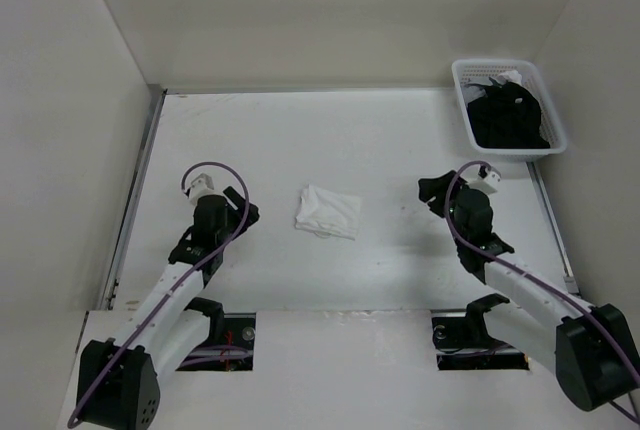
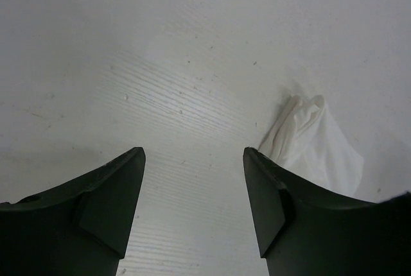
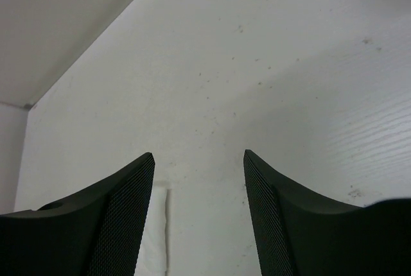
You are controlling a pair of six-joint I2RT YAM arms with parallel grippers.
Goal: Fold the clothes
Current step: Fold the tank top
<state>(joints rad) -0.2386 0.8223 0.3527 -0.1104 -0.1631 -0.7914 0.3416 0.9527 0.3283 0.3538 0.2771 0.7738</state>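
Observation:
The clothes (image 1: 327,211), a white garment, lie in a small folded bundle on the white table between the two arms. In the left wrist view the clothes (image 2: 316,142) show just right of the right finger. In the right wrist view one edge of the clothes (image 3: 156,234) shows beside the left finger. My left gripper (image 2: 194,154) is open over bare table, left of the bundle (image 1: 245,212). My right gripper (image 3: 199,157) is open with nothing between its fingers, and sits right of the bundle (image 1: 432,193).
A white mesh basket (image 1: 463,85) at the back right holds black garments (image 1: 510,115) and a bit of white cloth. White walls close the table at the back and on both sides. The arm bases sit at the near edge.

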